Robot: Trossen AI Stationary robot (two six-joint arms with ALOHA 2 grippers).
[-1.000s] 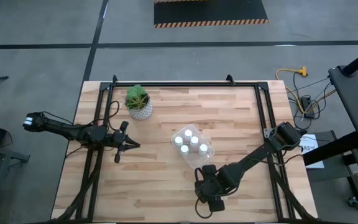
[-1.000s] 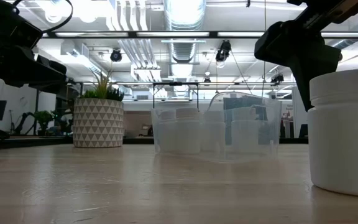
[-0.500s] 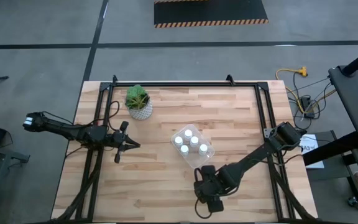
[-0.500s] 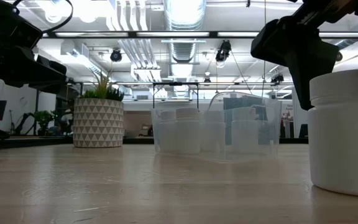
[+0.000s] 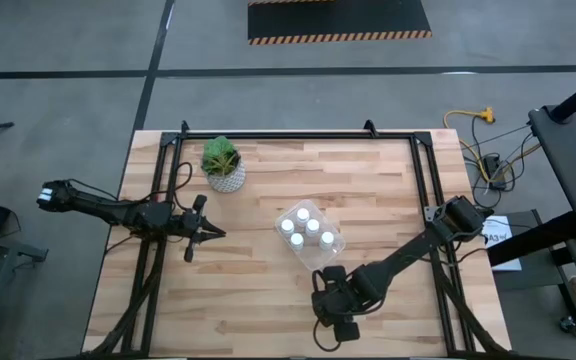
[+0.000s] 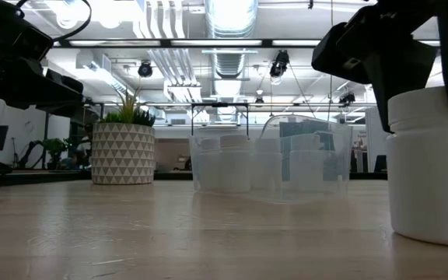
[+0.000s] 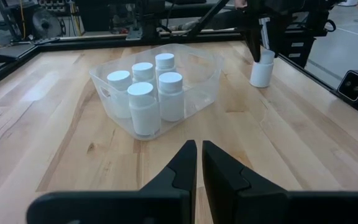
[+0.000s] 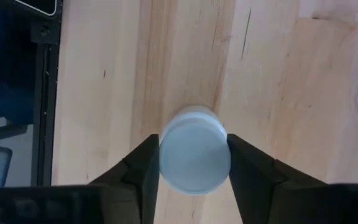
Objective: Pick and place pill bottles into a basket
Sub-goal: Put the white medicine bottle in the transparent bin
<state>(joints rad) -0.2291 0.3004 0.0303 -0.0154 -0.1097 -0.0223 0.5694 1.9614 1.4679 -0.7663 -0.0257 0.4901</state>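
Pill bottle (image 8: 194, 157), alone outside the basket (image 7: 205, 79), sits between the right gripper (image 8: 193, 163) fingers, touching both; grip squarely, then lift straight.

Six pill bottles in all: five (image 7: 171, 95) standing inside the one clear basket (image 7: 206, 81), a sixth bottle (image 8: 194, 156) alone on the wood between the fingers (image 8: 143, 163) of the right gripper (image 8: 194, 163). One potted plant (image 5: 223, 164), well apart from that gripper. Two arms, each with one gripper: the right over the lone bottle, the left gripper (image 7: 197, 163) facing the basket, fingers together.
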